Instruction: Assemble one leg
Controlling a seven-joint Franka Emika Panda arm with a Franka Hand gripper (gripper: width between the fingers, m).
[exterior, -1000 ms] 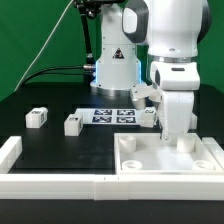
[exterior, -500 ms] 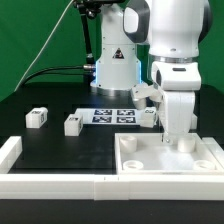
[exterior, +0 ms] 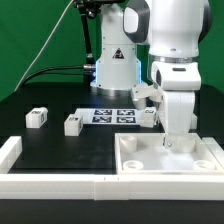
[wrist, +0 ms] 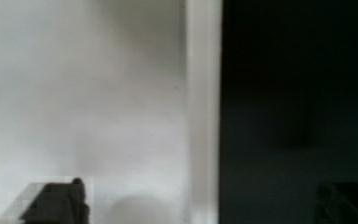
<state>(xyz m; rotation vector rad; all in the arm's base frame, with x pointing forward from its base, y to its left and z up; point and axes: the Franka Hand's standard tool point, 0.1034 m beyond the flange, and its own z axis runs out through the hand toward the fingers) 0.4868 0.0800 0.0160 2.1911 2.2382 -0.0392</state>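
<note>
As it lies on the table (exterior: 60, 150), white blocky leg (exterior: 72, 124), tagged face

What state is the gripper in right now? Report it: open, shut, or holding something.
Gripper: open, fingertips wide apart, holding nothing, low over the white tray-like piece.

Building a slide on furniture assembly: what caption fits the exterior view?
Gripper low over the white tray-like piece; a loose leg lies on the black table.

Leg (exterior: 72, 124) just beside the marker board (exterior: 112, 115)
</note>
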